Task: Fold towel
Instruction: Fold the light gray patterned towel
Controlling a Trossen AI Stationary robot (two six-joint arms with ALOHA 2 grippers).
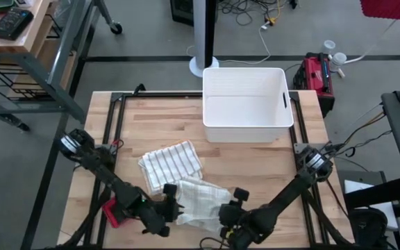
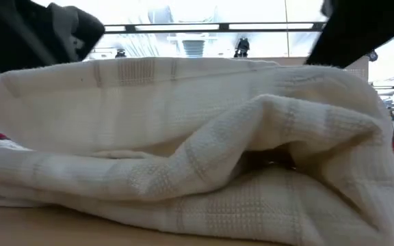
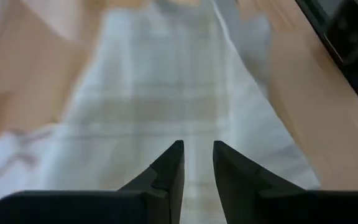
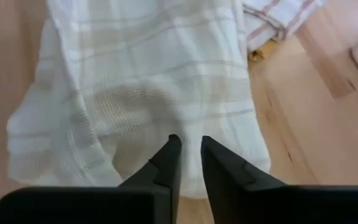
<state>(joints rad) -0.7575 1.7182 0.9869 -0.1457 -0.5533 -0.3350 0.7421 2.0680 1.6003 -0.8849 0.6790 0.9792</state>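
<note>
Towel, cream with faint checks, rumpled at lower centre of the wooden bench, left claw at its left edge, right claw at its right edge, both with fingers slightly apart, striped cloth beside it, white bin above.

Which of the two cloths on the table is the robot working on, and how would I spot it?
Start at the white bin at the table's far edge, then come to the near edge, between the two grippers. There lies the cream towel, rumpled, with faint pale checks; its neighbour, the striped cloth, has darker stripes and lies neatly folded.
</note>
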